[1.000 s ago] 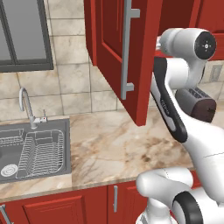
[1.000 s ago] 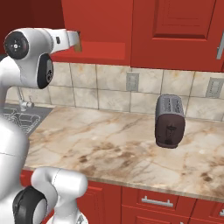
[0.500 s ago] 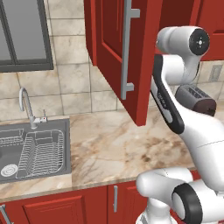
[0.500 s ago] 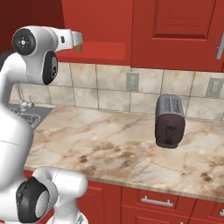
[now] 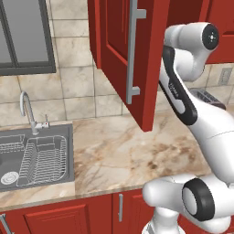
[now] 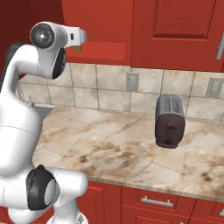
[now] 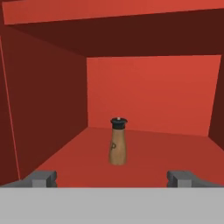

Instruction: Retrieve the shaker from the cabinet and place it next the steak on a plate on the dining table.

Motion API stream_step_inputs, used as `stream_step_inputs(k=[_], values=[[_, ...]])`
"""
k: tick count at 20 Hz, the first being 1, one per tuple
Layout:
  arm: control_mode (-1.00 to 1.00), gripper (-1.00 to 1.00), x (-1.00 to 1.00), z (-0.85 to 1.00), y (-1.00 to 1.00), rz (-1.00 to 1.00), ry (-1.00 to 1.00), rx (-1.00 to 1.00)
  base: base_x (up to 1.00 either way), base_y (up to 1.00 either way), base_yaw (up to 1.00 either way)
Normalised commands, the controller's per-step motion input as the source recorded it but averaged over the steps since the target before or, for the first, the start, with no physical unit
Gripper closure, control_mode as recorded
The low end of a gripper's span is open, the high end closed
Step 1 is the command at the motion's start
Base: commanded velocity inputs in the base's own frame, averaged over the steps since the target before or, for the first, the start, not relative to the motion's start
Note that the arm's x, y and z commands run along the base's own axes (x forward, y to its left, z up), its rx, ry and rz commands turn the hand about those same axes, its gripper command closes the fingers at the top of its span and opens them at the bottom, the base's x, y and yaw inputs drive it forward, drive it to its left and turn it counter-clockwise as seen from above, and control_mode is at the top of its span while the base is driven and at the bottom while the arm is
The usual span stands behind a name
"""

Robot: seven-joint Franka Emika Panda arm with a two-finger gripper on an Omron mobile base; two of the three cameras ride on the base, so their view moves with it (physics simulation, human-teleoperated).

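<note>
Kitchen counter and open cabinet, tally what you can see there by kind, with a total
Shaker, upright inside the open cabinet: 1
Toaster on the counter: 1
Sink with faucet: 1
Wall outlets on the tiles: 2
Total: 5

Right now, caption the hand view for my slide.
Open pincer faces the upright shaker inside the red cabinet.
</note>
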Motion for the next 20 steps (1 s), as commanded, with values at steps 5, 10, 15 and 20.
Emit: stream_step_inputs(k=[5, 10, 15, 20], values=[[-1.00, -1.00, 0.16, 0.00, 0.02, 0.02, 0.00, -0.02, 0.00, 0.00, 0.00], [-1.00, -1.00, 0.17, -0.04, 0.01, 0.00, 0.00, -0.03, 0.00, 0.00, 0.00], [-1.00, -1.00, 0.20, -0.14, 0.01, 0.00, 0.00, -0.02, 0.00, 0.00, 0.00], [-1.00, -1.00, 0.23, -0.14, 0.02, 0.00, 0.00, 0.00, 0.00, 0.00, 0.00]])
